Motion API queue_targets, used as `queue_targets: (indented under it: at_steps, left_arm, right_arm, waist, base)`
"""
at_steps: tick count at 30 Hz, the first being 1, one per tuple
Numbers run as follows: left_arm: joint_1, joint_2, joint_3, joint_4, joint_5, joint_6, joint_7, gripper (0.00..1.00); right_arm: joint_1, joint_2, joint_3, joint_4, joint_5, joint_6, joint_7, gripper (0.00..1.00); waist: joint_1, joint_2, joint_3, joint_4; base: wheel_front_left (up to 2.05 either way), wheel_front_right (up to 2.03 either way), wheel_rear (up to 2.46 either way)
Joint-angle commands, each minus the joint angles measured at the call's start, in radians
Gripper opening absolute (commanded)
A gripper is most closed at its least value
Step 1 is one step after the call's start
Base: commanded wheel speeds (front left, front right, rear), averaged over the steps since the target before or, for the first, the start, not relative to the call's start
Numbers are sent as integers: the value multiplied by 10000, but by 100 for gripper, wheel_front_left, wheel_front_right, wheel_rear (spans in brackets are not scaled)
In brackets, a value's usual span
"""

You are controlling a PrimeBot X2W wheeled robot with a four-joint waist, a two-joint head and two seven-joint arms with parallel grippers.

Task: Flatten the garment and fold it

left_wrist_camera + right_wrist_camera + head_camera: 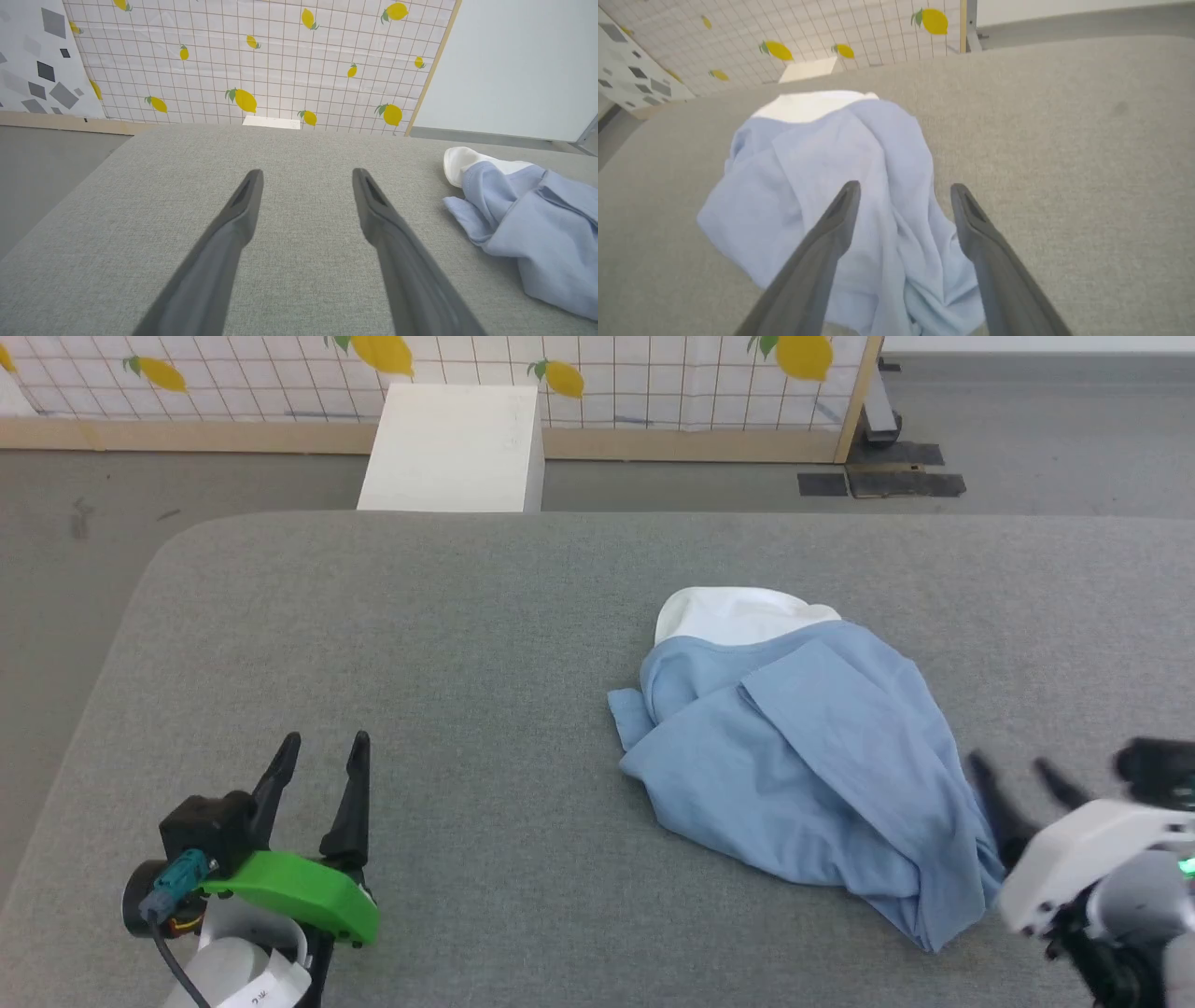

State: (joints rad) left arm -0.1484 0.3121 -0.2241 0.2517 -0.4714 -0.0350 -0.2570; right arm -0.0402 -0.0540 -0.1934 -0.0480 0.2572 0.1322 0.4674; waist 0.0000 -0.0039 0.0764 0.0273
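Observation:
The garment (803, 756), a light blue shirt with a white part at its far end, lies bunched in a heap on the grey padded table (467, 644), right of centre. My right gripper (1013, 770) is open at the heap's near right edge; in the right wrist view the garment (822, 177) lies under and ahead of the spread fingers (831, 233), nothing pinched between them. My left gripper (322, 747) stands open over bare table at the lower left, well clear of the cloth. The left wrist view has the garment (537, 224) at its right side.
A white rectangular box (455, 448) stands on the floor just beyond the table's far edge. Behind it runs a lemon-patterned grid panel (607, 378) with a wooden base. Dark floor plates (878, 481) lie at the back right. The table's left corner is rounded.

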Motion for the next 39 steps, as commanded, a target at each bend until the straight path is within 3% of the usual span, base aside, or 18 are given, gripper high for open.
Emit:
queue_targets:
  at_steps: [1,7,11,16,22,27,35,38,39]
  left_arm:
    - [113,-66,-17,-1,-59,16,-43,100]
    - [294,-245,-67,-43,-200,94,-39,100]
    - [128,-331,-183,-50,-304,18,136,100]
    - [-976,-524,-743,109,-332,-220,1220,100]
    - [-3784,-969,-1942,1308,-307,-607,4041,100]
    - [-5425,-884,-2721,2770,-55,-591,7118,100]
    - [-6643,-482,-3734,3807,81,-784,10692,100]
    - [-6499,-417,-3960,3838,-59,-829,11373,100]
    - [-6433,-401,-4005,3811,-110,-839,11502,85]
  right_arm:
    - [-129,17,-171,-199,158,-15,-363,100]
    - [88,34,-672,-395,551,-15,-2192,100]
    - [246,35,-780,-184,620,-15,-2616,100]
    - [200,36,-724,-51,634,-15,-2815,100]
    - [-182,36,-452,183,759,-15,-2868,100]
    - [-408,37,-171,396,833,-15,-3083,100]
    - [-477,37,47,817,970,-15,-3626,100]
    - [-529,37,77,918,1018,-15,-3790,100]
    - [-542,37,78,948,1025,-15,-3825,100]
  waist:
    - [0,39,-120,-80]
    - [0,39,-324,-325]
    - [0,39,-333,-576]
    - [0,39,-104,-953]
    - [0,39,660,-1665]
    - [0,39,1351,-2242]
    - [0,39,2172,-2787]
    - [0,39,2304,-2833]
    - [0,39,2328,-2829]
  base:
    - [0,0,0]
    - [0,0,0]
    - [0,0,0]
    - [0,0,0]
    - [0,0,0]
    - [0,0,0]
    - [0,0,0]
    - [0,0,0]
    - [0,0,0]
